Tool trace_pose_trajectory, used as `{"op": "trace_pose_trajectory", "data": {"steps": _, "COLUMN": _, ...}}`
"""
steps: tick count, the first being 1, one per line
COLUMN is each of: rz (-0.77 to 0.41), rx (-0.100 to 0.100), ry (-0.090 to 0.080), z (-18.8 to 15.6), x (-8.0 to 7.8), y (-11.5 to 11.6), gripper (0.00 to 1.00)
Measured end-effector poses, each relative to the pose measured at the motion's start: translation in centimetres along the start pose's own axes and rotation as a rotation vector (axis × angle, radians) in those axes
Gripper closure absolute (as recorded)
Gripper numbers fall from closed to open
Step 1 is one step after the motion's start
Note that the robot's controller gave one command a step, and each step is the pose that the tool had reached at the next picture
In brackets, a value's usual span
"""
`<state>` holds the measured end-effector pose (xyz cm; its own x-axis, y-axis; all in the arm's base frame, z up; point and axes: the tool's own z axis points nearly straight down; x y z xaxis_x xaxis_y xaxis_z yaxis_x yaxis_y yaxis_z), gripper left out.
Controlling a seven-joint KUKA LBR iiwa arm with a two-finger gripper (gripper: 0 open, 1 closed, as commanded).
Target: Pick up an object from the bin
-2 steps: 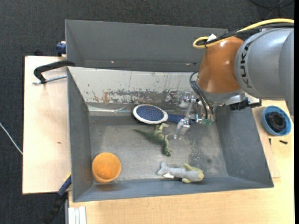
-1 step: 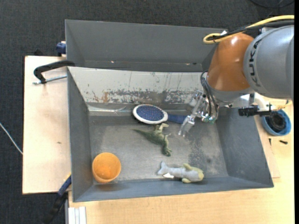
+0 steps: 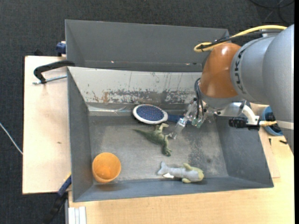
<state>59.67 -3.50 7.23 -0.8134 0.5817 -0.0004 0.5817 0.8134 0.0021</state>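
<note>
The green toy dinosaur (image 3: pixel 159 138) lies in the middle of the bin (image 3: pixel 243 157). Nearer than the dinosaur, off to its left, sits a round orange cup (image 3: pixel 106 167). Nearer too, a bit to its right, a grey and yellow toy shark (image 3: pixel 181 171) lies by the front wall. Just behind the dinosaur is a blue brush (image 3: pixel 150 113) with a white rim, its handle pointing right. The gripper (image 3: pixel 192 120) is behind and right of the dinosaur, low at the end of that handle. I cannot tell if it is open or closed.
</note>
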Motion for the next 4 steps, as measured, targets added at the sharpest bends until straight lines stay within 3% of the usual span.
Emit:
{"op": "trace_pose_trajectory", "data": {"steps": 1, "rz": -0.002, "rx": 0.000, "ry": -0.002, "z": -0.1, "x": -0.1, "y": 0.1, "gripper": 0.00}}
{"op": "trace_pose_trajectory", "data": {"steps": 2, "rz": -0.004, "rx": -0.001, "ry": -0.004, "z": -0.3, "x": -0.1, "y": 0.2, "gripper": 1.00}}
{"op": "trace_pose_trajectory", "data": {"steps": 4, "rz": -0.012, "rx": 0.001, "ry": 0.000, "z": -4.8, "x": -0.1, "y": 0.4, "gripper": 1.00}}
